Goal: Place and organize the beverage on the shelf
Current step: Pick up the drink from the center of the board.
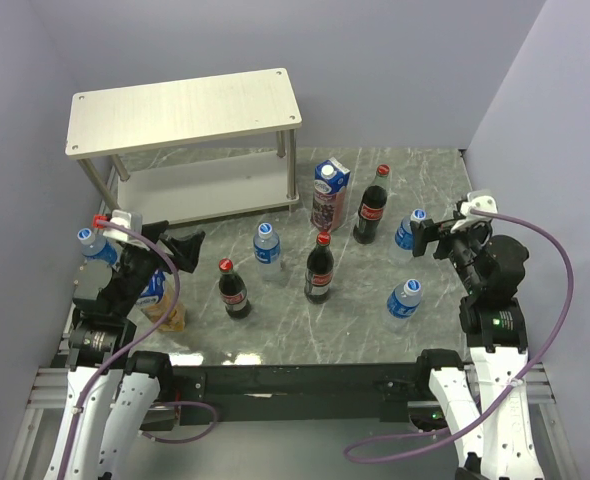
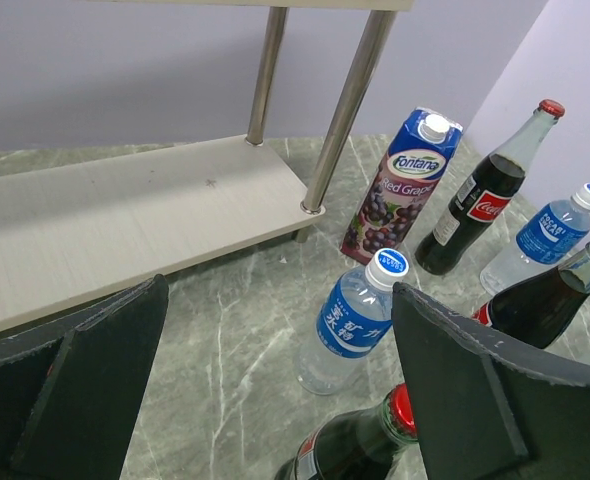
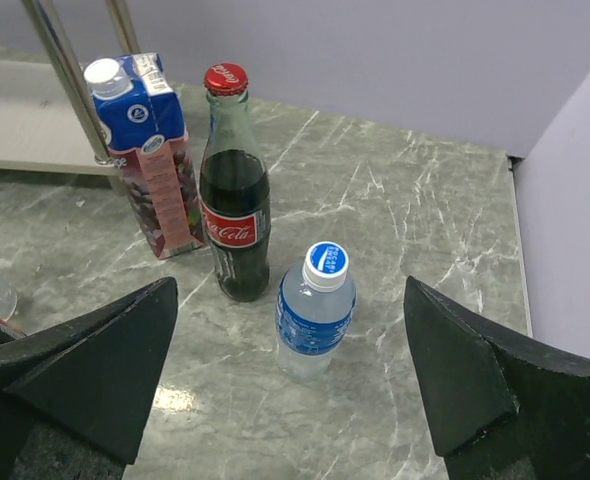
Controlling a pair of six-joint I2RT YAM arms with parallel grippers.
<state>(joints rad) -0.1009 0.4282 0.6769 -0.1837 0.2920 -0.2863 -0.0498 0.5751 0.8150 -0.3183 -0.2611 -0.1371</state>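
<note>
The shelf point(image 1: 185, 110) stands at the back left with both boards bare; its lower board point(image 2: 115, 220) shows in the left wrist view. The drinks stand on the table: a purple carton point(image 1: 329, 195), cola bottles point(image 1: 372, 208) point(image 1: 320, 268) point(image 1: 234, 290), and water bottles point(image 1: 267, 243) point(image 1: 410, 229) point(image 1: 404, 298) point(image 1: 96, 245). A yellow carton point(image 1: 165, 305) is mostly hidden under the left arm. My left gripper point(image 1: 188, 250) is open and empty, facing a water bottle point(image 2: 350, 325) and a cola bottle point(image 2: 365, 445). My right gripper point(image 1: 428, 238) is open and empty, above and away from a water bottle point(image 3: 315, 310).
Purple walls close in the table on the left, back and right. The shelf's metal legs point(image 2: 347, 110) stand next to the purple carton point(image 2: 400, 185). A cola bottle point(image 3: 235, 220) and the carton point(image 3: 145, 150) stand to the left of the right gripper's water bottle.
</note>
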